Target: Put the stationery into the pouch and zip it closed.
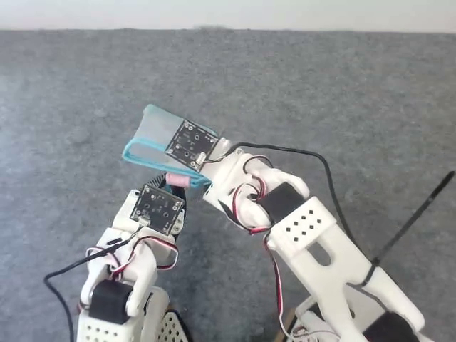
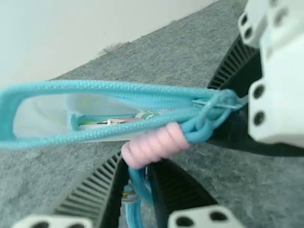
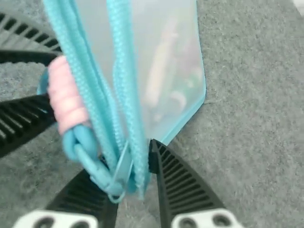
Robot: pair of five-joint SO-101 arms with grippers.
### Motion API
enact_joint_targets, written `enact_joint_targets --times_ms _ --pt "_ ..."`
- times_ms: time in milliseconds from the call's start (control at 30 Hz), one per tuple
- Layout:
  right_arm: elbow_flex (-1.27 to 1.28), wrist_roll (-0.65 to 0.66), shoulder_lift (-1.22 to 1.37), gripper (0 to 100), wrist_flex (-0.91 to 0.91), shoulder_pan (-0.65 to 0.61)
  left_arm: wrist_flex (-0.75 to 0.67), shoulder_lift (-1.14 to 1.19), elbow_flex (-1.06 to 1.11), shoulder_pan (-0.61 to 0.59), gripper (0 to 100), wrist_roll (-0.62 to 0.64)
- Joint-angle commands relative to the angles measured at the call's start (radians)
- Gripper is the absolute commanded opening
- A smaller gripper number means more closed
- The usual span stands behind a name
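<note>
A translucent pouch (image 1: 158, 135) with a turquoise zip is held above the grey carpet, partly under the right arm's wrist board. My right gripper (image 3: 126, 161) is shut on the pouch's zip end (image 3: 128, 142). From the zip slider (image 2: 213, 102) hangs a turquoise cord with a pink pull (image 2: 152, 145). My left gripper (image 2: 138, 168) is shut on that cord just below the pink pull. The zip's two sides (image 2: 109, 90) stand apart along most of the mouth, and stationery (image 2: 118, 121) lies inside. In the high view the left gripper (image 1: 176, 187) and right gripper (image 1: 205, 174) meet at the pouch's near corner.
Grey carpet (image 1: 342, 100) spreads all round the pouch, up to a pale wall (image 1: 228, 13) at the far edge. Black cables (image 1: 313, 153) trail from both arms. A thin black rod (image 1: 420, 210) slants beside the right arm.
</note>
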Motion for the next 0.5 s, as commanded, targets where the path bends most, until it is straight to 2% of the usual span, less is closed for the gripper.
enact_joint_targets --times_ms 0,167,467 --pt "0.015 0.017 0.041 0.7 -0.016 0.068 -0.006 -0.018 -0.008 -0.040 1 -0.012" --pt "-0.058 0.017 0.176 0.7 -0.016 0.120 -0.009 -0.018 -0.010 -0.127 1 -0.012" --pt "-0.115 0.017 0.255 0.7 -0.018 0.209 -0.009 -0.018 -0.008 -0.141 1 -0.014"
